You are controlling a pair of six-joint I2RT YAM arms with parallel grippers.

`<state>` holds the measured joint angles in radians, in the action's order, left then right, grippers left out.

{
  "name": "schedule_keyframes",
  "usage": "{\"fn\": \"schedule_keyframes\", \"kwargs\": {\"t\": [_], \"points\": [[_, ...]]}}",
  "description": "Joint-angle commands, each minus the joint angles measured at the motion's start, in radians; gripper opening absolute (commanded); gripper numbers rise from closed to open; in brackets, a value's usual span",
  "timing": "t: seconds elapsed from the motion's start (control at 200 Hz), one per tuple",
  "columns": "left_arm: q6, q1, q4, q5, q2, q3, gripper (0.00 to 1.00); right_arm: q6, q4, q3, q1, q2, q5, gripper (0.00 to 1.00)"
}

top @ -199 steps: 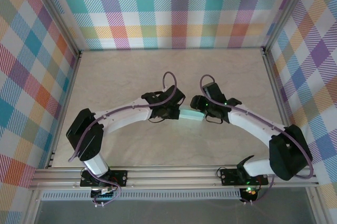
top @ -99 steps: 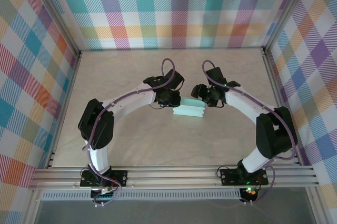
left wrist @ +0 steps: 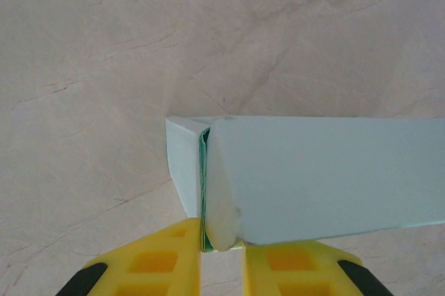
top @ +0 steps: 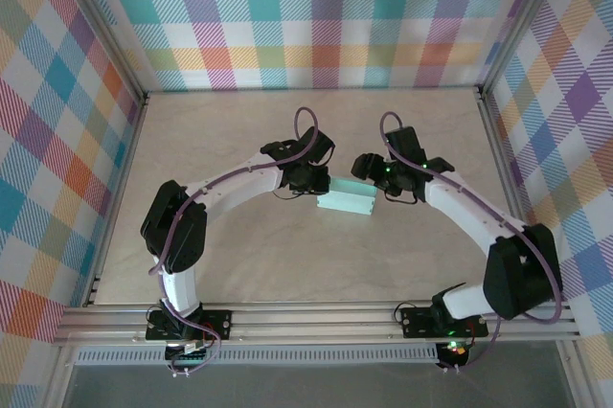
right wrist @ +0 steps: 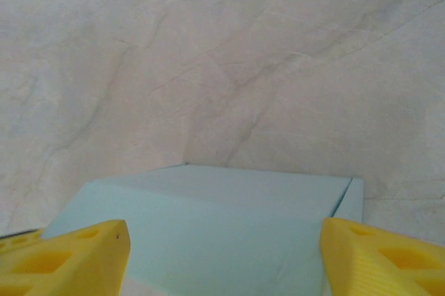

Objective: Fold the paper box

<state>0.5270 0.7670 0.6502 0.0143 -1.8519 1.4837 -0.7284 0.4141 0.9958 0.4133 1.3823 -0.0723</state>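
— Left tool (left wrist: 222, 240)?
— Pressed nearly together, pinching the near corner of the pale mint-blue thin-card paper box (left wrist: 327, 171). Just yellow fingertips (left wrist: 149, 268) visible, the rest cut off at the bottom edge.
— And the box from there?
— Stretching ahead and to the right of that tool, cut off at the right edge. Open at the pinched end: a side flap left of the top panel, a dark green slit between. Impossible to see inside.
— Right tool (right wrist: 222, 240)?
— Spread wide, yellow fingers (right wrist: 62, 258) cut off low at both sides. Flat top of the box between them and just ahead. Hard to tell whether touching the card or apart from it.
— From above?
— Lying on the beige marbled counter (top: 220, 140) between both tools, as far as can be told. Fingertips hidden under black wrist housings (top: 305, 173).
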Motion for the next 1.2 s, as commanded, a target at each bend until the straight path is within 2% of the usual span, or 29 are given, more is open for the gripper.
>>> {"fn": "schedule_keyframes", "kwargs": {"t": [0.0, 0.155, 0.46, 0.695, 0.815, 0.92, 0.99, 1.1, 1.2], "points": [[-0.01, 0.007, 0.111, 0.033, -0.084, -0.077, 0.18, -0.04, -0.012, -0.049, 0.005, -0.04, -0.031, 0.7], [-0.01, 0.009, 0.104, 0.037, -0.09, -0.082, 0.18, -0.094, -0.053, -0.139, 0.005, -0.079, -0.067, 0.6], [-0.013, 0.014, 0.097, 0.041, -0.104, -0.085, 0.18, -0.101, -0.078, -0.23, 0.005, -0.061, -0.045, 0.41], [-0.012, 0.015, 0.089, 0.043, -0.104, -0.1, 0.18, -0.107, -0.085, -0.256, 0.005, -0.075, -0.041, 0.39], [-0.015, 0.015, 0.088, 0.043, -0.102, -0.102, 0.18, -0.087, -0.053, -0.218, 0.005, -0.107, -0.022, 0.42], [-0.017, 0.015, 0.088, 0.043, -0.102, -0.104, 0.18, -0.071, -0.019, -0.192, 0.004, -0.142, 0.024, 0.6], [-0.02, 0.017, 0.087, 0.042, -0.099, -0.106, 0.18, -0.081, -0.007, -0.192, 0.002, -0.153, 0.039, 0.67], [-0.021, 0.019, 0.082, 0.041, -0.098, -0.11, 0.18, -0.103, -0.018, -0.208, -0.001, -0.137, 0.011, 0.71], [-0.021, 0.021, 0.081, 0.044, -0.098, -0.111, 0.18, -0.123, -0.049, -0.231, -0.001, -0.112, -0.018, 0.7]]}}
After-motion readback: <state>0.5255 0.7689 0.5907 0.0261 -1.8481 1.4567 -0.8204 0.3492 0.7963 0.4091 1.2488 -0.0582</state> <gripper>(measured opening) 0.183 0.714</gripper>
